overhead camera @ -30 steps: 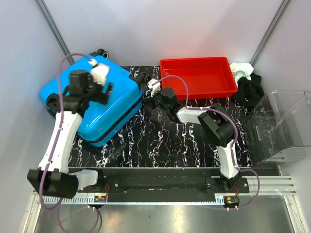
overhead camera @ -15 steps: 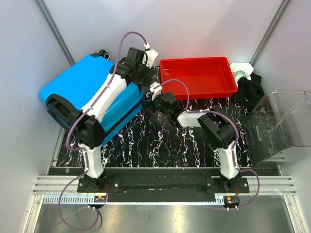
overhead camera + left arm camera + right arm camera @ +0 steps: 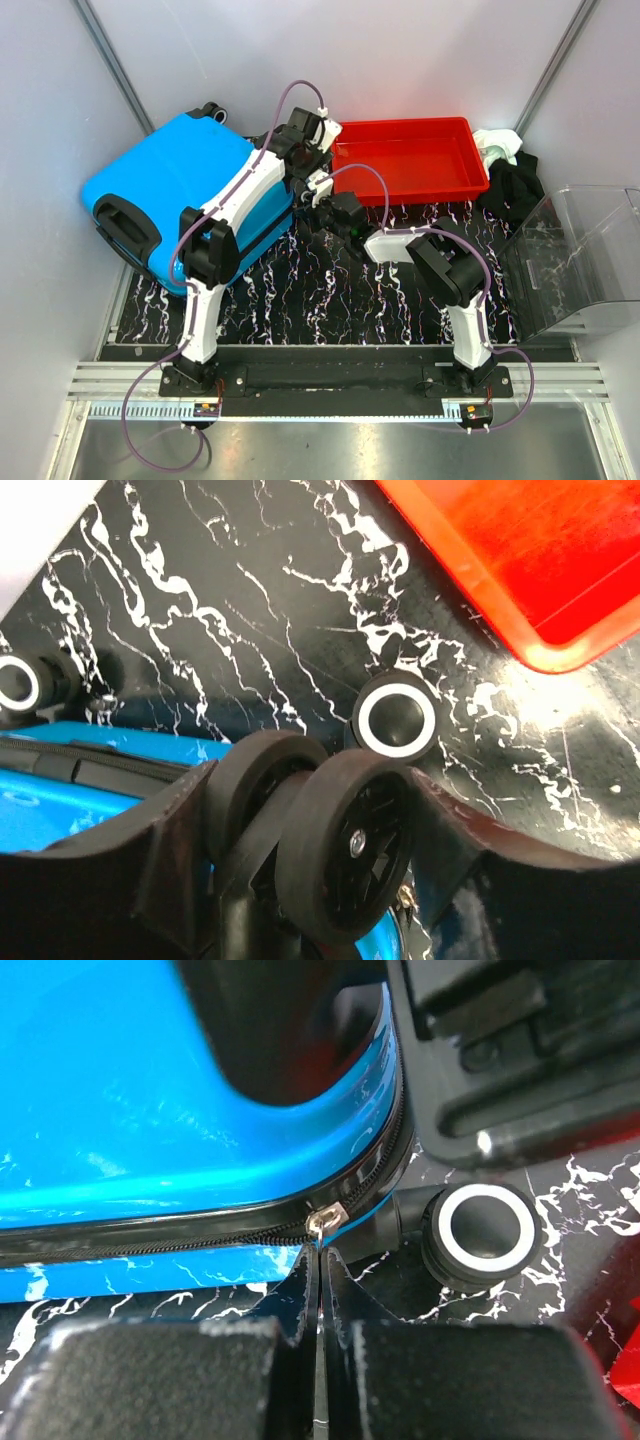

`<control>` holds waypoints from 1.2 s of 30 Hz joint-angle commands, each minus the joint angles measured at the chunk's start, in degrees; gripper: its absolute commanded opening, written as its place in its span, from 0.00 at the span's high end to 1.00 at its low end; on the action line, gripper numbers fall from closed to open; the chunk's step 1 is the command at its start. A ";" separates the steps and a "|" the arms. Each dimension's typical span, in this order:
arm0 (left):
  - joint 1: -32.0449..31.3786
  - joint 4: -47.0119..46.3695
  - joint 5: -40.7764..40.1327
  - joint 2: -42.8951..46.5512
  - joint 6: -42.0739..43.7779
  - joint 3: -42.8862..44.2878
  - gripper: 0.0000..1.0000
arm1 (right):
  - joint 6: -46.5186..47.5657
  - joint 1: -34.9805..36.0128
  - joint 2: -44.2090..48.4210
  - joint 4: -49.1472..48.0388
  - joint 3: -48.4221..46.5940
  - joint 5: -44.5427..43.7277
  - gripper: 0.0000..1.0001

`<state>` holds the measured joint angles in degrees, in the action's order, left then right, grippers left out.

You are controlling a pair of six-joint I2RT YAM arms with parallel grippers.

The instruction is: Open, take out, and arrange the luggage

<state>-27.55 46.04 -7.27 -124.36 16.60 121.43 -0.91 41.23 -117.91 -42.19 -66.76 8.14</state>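
Change, left arm: a second ago it was bent over the left part of the lid; it has since stretched across to the far right corner of the luggage (image 3: 175,185), close to the red tray (image 3: 478,160).
Change, luggage: it has barely moved; half a second ago it already lay much as it does now.
Change, right arm: hardly any, it stays at the right edge of the case.
Left claw (image 3: 318,775): jaws wide apart, one finger on each side of a black twin wheel (image 3: 340,850) at the case's corner. Whether they press on the wheel cannot be told.
Right claw (image 3: 318,1250): fingers (image 3: 160,1380) closed tight together, tips right at the small metal zipper pull (image 3: 321,1222) on the black zip line. Whether the pull is pinched cannot be told.
Luggage, place: lying flat on the black marbled table (image 3: 320,300), far left, lid closed, its right edge just beside the tray's left end.
Beside the right claw: a black wheel with a white ring (image 3: 482,1225), standing on the table.
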 commanded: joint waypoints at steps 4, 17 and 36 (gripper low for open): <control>0.39 9.07 6.38 3.49 -0.43 -2.93 1.00 | -2.17 3.24 3.56 -5.00 -0.30 4.34 1.00; -0.13 9.15 20.53 24.40 -0.69 -23.40 1.00 | -7.00 3.24 8.66 -10.80 10.24 3.46 1.00; -6.29 17.32 33.63 47.61 6.51 -42.76 1.00 | -13.68 7.10 16.30 -17.75 29.14 2.32 1.00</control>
<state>-32.51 45.25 15.84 -88.64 19.00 80.34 2.42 52.10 -103.00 -62.39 -39.55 19.29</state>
